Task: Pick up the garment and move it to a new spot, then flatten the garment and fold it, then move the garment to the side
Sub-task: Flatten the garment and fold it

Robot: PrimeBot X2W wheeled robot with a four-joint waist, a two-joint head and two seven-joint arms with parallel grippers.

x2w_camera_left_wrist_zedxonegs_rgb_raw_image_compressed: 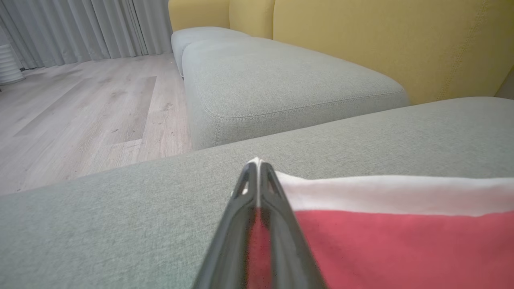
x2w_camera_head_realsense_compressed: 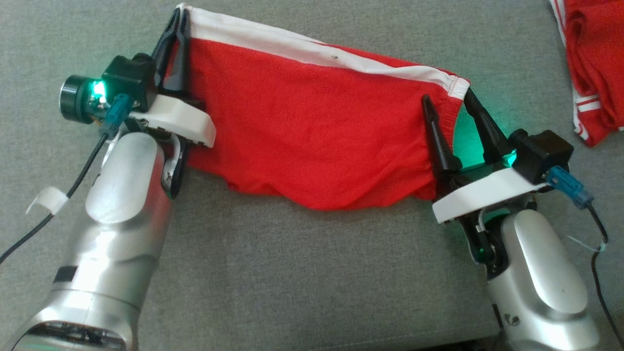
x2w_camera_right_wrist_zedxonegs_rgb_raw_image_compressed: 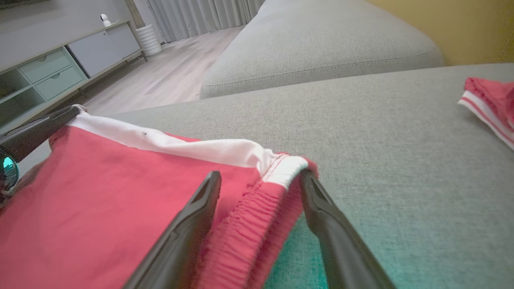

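The garment (x2w_camera_head_realsense_compressed: 312, 141) is a pair of red shorts with a white band (x2w_camera_head_realsense_compressed: 312, 48) along its upper edge. It is stretched lengthwise across the upper centre of the head view, over the grey cushion (x2w_camera_head_realsense_compressed: 292, 273). The gathered elastic waistband (x2w_camera_right_wrist_zedxonegs_rgb_raw_image_compressed: 249, 224) forms its right end. The lower edge is wavy.

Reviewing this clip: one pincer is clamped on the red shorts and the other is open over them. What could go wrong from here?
1. The left pincer is shut on a corner of the shorts while the right pincer is open; a one-sided pull could skew or bunch them.
2. The right pincer straddles the waistband, so pulling back might snag it.
3. Another red garment lies to the right; sliding that way could tangle both.
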